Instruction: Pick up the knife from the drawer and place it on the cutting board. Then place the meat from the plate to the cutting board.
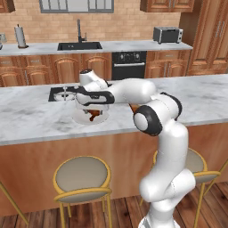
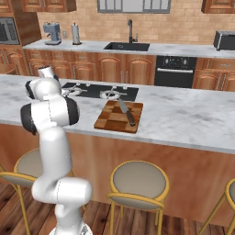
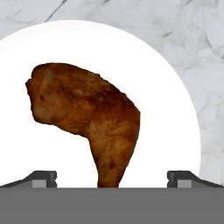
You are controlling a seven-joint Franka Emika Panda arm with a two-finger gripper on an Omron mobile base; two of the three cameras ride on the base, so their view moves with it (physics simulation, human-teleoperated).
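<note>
The meat (image 3: 87, 118), a curved reddish-brown drumstick, lies on the white plate (image 3: 170, 96) on the marble island. My gripper (image 3: 112, 179) hangs straight above it and is open, one fingertip on each side of the meat's narrow end, not touching it. In the left base view the gripper (image 1: 91, 109) points down over the plate (image 1: 79, 118), with the meat (image 1: 93, 117) just under the hand. The knife (image 2: 126, 111) lies diagonally on the checkered cutting board (image 2: 112, 120), to the right of the arm. The drawer is out of view.
A black cooktop (image 2: 98, 92) is set into the island behind the board and plate. Yellow-framed stools (image 1: 82, 176) stand along the island's near side. The back counter holds a sink (image 2: 126, 46), an oven (image 1: 128, 64) and a toaster (image 1: 167, 34).
</note>
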